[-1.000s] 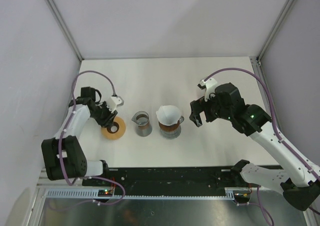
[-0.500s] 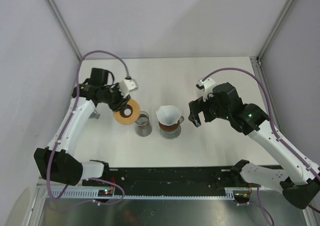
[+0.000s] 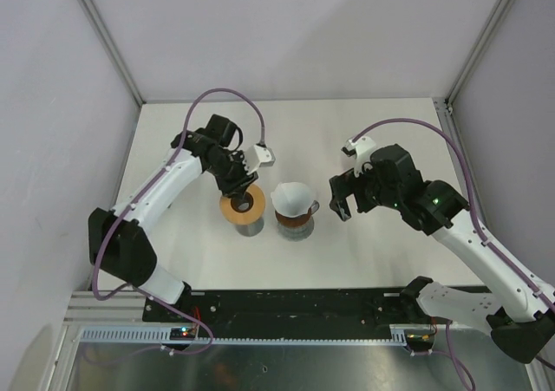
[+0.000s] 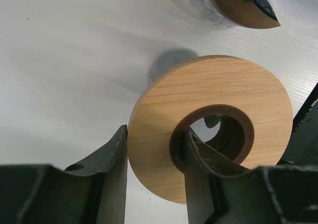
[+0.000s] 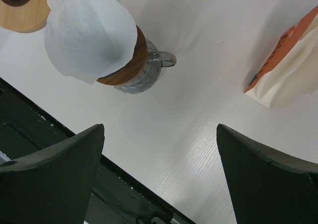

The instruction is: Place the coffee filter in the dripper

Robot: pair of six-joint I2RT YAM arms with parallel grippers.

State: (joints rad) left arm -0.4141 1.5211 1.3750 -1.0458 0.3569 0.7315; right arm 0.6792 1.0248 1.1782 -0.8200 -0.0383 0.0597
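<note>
The white paper coffee filter [image 3: 292,198] [image 5: 89,33] sits in the glass dripper [image 3: 297,224] [image 5: 140,79], which has a wooden collar and stands at mid table. My left gripper [image 3: 240,185] [image 4: 156,134] is shut on a flat wooden ring [image 3: 242,207] [image 4: 213,110], one finger outside its rim and one through its dark-lined hole. It holds the ring over a small glass beaker [image 3: 250,227] just left of the dripper. My right gripper [image 3: 342,202] [image 5: 160,129] hangs open and empty to the right of the dripper.
An orange and cream bag [image 5: 290,67] lies on the table to the right of the dripper in the right wrist view. The black front rail [image 3: 295,303] runs along the near table edge. Grey walls close in both sides.
My left arm has lifted the wooden ring off the table at the left and swung it right, over the glass beaker. The right arm has stayed put.
</note>
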